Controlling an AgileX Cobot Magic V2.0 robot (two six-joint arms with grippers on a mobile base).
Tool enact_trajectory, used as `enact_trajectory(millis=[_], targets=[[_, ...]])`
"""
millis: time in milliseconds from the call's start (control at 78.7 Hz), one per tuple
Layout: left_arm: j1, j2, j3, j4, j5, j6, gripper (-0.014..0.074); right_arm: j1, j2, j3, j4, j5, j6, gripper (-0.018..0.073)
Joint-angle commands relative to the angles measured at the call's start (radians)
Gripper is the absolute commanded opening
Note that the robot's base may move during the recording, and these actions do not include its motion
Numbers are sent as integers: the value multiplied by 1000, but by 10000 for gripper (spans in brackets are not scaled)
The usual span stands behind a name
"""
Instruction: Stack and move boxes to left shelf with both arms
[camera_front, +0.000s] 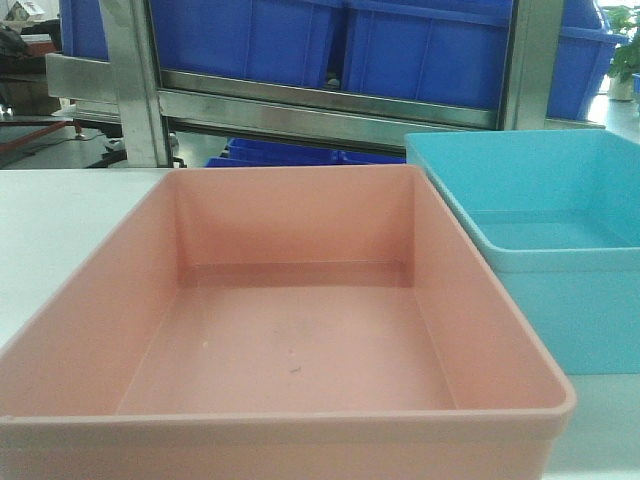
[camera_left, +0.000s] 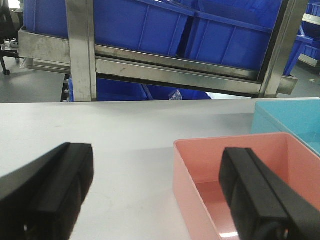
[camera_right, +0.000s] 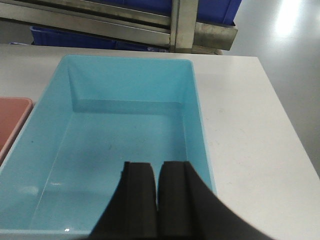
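The salmon pink box (camera_front: 300, 330) sits on the white table close to the front camera, with the light blue box (camera_front: 560, 300) to its right, their rims nearly touching. My left gripper (camera_left: 157, 155) is open wide. Its fingers are not at the pink box (camera_left: 200, 170) yet; they only line up with the box's left wall in the wrist view. My right gripper (camera_right: 157, 172) is shut and holds nothing, above the inside of the blue box (camera_right: 125, 130) near its right wall. The left shelf is out of view.
A steel rack (camera_front: 300, 115) stands behind the table (camera_front: 60, 230), loaded with large dark blue bins (camera_front: 420, 50), and more of them sit lower down (camera_front: 290, 155). A rack upright (camera_front: 135, 80) rises at the back left. The table's right edge (camera_right: 280, 130) runs beside the blue box.
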Motion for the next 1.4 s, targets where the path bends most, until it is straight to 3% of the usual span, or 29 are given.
enact_trajectory(millis=[0, 127, 369, 445, 572, 661, 851, 1258, 1385], targets=[[3, 2, -28, -9, -80, 0, 426, 2, 77, -80, -11, -46, 18, 50], [3, 2, -28, -9, -80, 0, 426, 2, 235, -200, -10, 75, 60, 50], [3, 2, -28, -9, -80, 0, 426, -5, 509, -468, -11, 376, 39, 66], [3, 2, -28, -9, -80, 0, 426, -37, 578, -538, -11, 408, -8, 157], [3, 2, -28, -9, -80, 0, 426, -97, 684, -642, -10, 489, -81, 400], [3, 2, -28, -9, -80, 0, 426, -131, 776, -716, -9, 568, -123, 470], [3, 2, -28, -9, -80, 0, 426, -176, 977, -896, 80, 665, -197, 468], [3, 2, -28, -9, -80, 0, 426, -190, 1312, -1160, 117, 749, -282, 465], [3, 2, -28, -9, -80, 0, 426, -191, 1360, -1193, 119, 756, -295, 377]])
